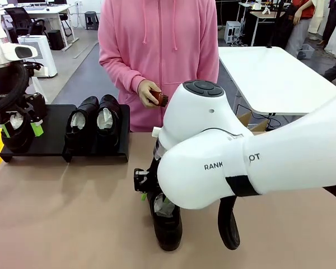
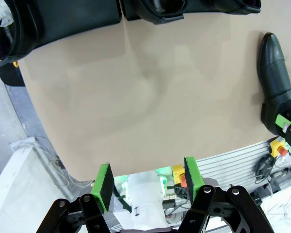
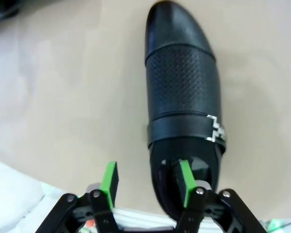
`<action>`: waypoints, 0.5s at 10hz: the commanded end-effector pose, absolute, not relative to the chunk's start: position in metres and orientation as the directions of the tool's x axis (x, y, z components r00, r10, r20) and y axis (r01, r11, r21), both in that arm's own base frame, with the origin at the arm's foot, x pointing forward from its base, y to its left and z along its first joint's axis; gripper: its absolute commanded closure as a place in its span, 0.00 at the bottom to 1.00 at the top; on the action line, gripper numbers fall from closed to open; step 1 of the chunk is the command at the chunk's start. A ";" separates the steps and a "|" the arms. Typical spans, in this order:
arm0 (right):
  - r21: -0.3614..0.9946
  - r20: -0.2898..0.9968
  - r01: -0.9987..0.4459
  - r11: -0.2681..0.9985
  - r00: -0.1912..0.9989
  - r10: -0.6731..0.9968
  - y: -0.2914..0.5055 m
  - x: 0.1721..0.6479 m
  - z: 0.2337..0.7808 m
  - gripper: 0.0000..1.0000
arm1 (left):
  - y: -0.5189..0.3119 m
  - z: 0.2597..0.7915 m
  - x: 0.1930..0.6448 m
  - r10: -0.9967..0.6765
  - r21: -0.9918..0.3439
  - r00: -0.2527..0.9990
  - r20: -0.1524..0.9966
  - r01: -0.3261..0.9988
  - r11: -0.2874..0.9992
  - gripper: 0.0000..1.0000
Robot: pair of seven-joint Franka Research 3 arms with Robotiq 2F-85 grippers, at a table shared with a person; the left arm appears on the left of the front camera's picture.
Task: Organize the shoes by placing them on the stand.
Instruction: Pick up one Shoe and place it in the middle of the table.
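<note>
right claw (image 3: pixel 146 182) parted astride shoe (image 3: pixel 182 97) heel rim; left claw (image 2: pixel 148 182) wide, empty.

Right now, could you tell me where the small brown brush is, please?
In the front view, the brush is in the person's hand at the table's far side, right of the two shoes on the stand.

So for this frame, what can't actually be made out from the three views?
- Front view: the right arm's white housing hides the right gripper and the heel end of the shoe on the table.
- Front view: the left gripper sits at the picture's edge by the shoe at the stand's end; contact unclear.
- Left wrist view: the stand is cut off by the top edge.
- Front view: the brush in the person's hand is too small for detail.
</note>
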State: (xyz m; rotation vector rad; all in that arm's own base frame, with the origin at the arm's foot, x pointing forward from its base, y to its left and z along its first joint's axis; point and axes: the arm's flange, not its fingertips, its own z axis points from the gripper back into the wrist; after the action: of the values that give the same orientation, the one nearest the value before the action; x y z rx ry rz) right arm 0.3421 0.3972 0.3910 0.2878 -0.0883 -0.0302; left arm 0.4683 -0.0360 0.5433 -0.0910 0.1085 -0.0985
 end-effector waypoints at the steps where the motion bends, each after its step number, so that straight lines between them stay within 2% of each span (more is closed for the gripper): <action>1: 0.363 0.003 0.045 0.931 0.999 -0.050 0.375 0.334 0.427 0.00 | -0.034 0.544 0.467 -0.101 -0.081 0.990 -0.102 0.093 0.992 0.24; 3: 0.285 -0.075 0.011 0.958 0.997 0.011 0.339 0.332 0.459 0.00 | -0.034 0.544 0.467 -0.101 -0.081 0.990 -0.102 0.093 0.992 0.24; 4: 0.341 0.003 0.046 0.939 0.999 -0.050 0.387 0.337 0.422 0.00 | -0.034 0.544 0.467 -0.101 -0.081 0.990 -0.102 0.093 0.992 0.24; 5: 0.341 0.003 0.046 0.939 0.999 -0.050 0.387 0.337 0.422 0.00 | -0.034 0.544 0.467 -0.101 -0.081 0.990 -0.102 0.093 0.992 0.24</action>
State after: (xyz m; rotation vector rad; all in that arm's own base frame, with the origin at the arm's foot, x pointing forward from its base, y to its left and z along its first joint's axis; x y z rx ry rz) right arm 0.3324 0.3716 0.4417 0.3367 0.0251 -0.0350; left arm 0.4683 -0.0358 0.5433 -0.0910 0.1086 -0.0981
